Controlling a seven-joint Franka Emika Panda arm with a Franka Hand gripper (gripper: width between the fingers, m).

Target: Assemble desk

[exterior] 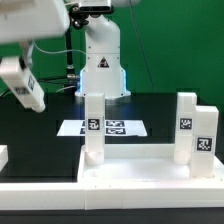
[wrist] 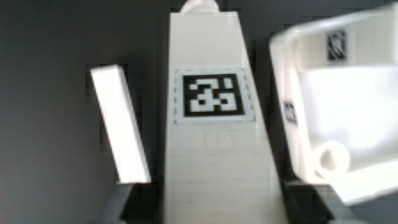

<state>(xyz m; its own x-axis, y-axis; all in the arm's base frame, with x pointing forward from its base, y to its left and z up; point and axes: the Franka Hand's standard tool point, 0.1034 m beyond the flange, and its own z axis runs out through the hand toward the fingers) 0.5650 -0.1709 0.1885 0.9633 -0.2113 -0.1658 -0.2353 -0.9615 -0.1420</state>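
1. Handling: the held leg (wrist: 214, 150) is judged light, stiff and smooth. Slipping in the grip is the likely risk, not breakage.
2. Hold: the plain flat sides are best taken, with the tags (wrist: 214, 95) left uncovered.
3. Claw (exterior: 28, 98): seen raised at the exterior view's left, well apart from the tabletop (exterior: 130, 165). It is clamped on the held leg, which runs lengthwise between the jaws in the wrist view.
4. Look: a white square post with black-and-white tags on more than one side is noted.
5. Elsewhere: the tabletop lies on the dark surface (exterior: 40, 125). Upright legs (exterior: 93, 125) (exterior: 186, 125) are noted at its rim, with the marker board (exterior: 125, 127) behind.
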